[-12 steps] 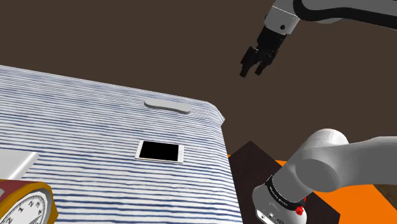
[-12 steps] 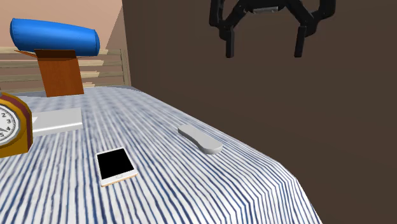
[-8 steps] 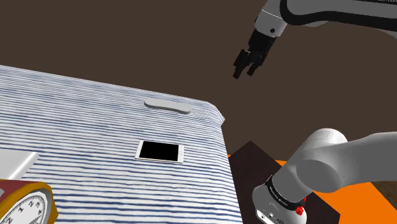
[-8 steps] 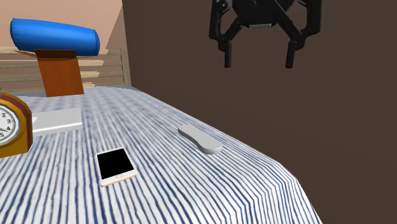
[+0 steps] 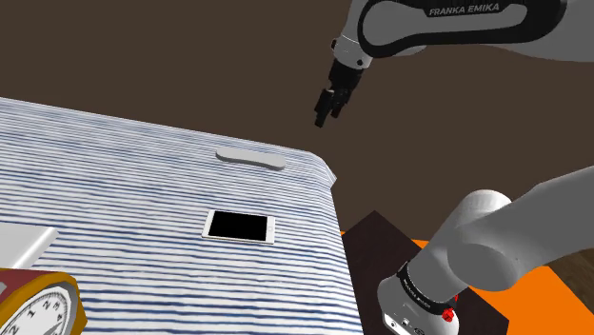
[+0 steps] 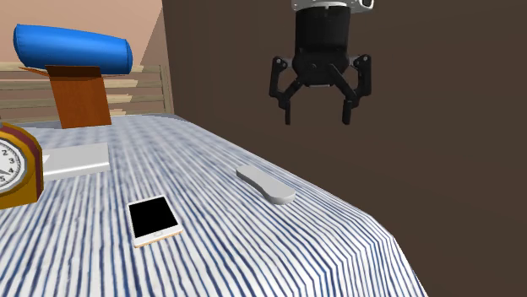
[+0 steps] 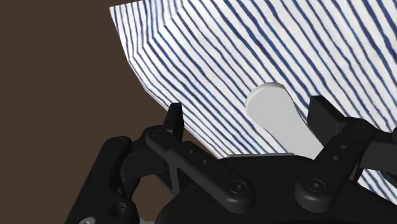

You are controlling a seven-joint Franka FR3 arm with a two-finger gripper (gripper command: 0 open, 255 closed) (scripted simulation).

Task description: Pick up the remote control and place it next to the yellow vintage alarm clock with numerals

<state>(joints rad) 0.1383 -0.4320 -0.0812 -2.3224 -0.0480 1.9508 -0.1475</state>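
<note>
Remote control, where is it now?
In the shoulder view, the flat light grey oblong remote lies near the far right corner of the blue-striped cover, beyond the black-screened phone, below the open black hand.

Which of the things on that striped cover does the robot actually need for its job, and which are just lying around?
Needed: remote control, yellow alarm clock, open gripper.
Lying about: black-screened phone, flat white slab, blue cylinder.
</note>
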